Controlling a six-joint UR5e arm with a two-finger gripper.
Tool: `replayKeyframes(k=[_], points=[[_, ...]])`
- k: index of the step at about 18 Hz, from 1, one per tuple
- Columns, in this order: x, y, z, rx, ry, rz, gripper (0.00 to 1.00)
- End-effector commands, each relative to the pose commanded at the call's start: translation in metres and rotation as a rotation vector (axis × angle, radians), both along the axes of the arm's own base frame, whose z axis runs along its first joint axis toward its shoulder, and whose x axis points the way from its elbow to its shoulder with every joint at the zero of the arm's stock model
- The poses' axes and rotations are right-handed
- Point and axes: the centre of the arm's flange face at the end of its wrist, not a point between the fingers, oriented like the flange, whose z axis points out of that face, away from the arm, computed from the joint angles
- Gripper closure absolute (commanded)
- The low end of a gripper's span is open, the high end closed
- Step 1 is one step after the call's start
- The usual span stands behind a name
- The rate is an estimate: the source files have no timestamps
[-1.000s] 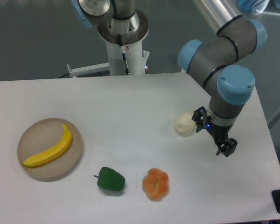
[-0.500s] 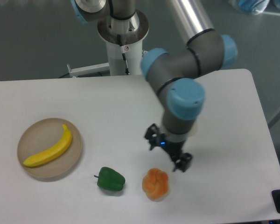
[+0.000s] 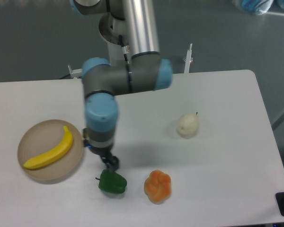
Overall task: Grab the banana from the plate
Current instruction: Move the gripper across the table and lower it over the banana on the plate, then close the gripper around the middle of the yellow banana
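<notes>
White table (image 3: 227, 94), dark grey floor (image 3: 38, 38)

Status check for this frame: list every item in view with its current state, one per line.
Smooth bright yellow curved banana: lying on the plate, ungrasped.
Round beige-tan plate: flat on the table, holding the banana.
Hand: empty, beside the plate, above the pepper; opening unclear.
Green bell pepper: on the table.
Orange lobed fruit: on the table.
Cream pear-like fruit: on the table.

Banana (image 3: 50, 153) lying on plate (image 3: 35, 135), hand (image 3: 104, 156) just right of plate, above green pepper (image 3: 112, 182)
</notes>
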Motion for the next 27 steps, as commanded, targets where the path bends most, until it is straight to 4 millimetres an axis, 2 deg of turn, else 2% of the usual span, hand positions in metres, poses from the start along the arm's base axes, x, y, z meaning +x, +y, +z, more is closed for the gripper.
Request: replayKeyframes(k=[4,6,8,12,13,20,21,23,26,27], points=[[0.052,-0.006,-0.018,-0.038,-0.012,0.017,0.00],[0.067,-0.005,-0.023,-0.047,-0.016,0.040,0.00],[0.074,-0.005,-0.031,-0.063,-0.011,0.062,0.00],[0.073,-0.002,-0.046,-0.086,-0.001,0.084,0.00],[0.073,-0.001,-0.047,-0.088,-0.001,0.086,0.06],[0.075,0.002,-0.051,-0.079,0.008,0.125,0.67],[0.074,0.003,-0.049,-0.075,0.014,0.127,0.82],[0.074,0.004,-0.045,-0.068,0.013,0.139,1.00],[0.073,0.008,-0.039,-0.057,0.013,0.154,1.00],[0.073,0.011,-0.032,-0.042,0.012,0.157,1.00]])
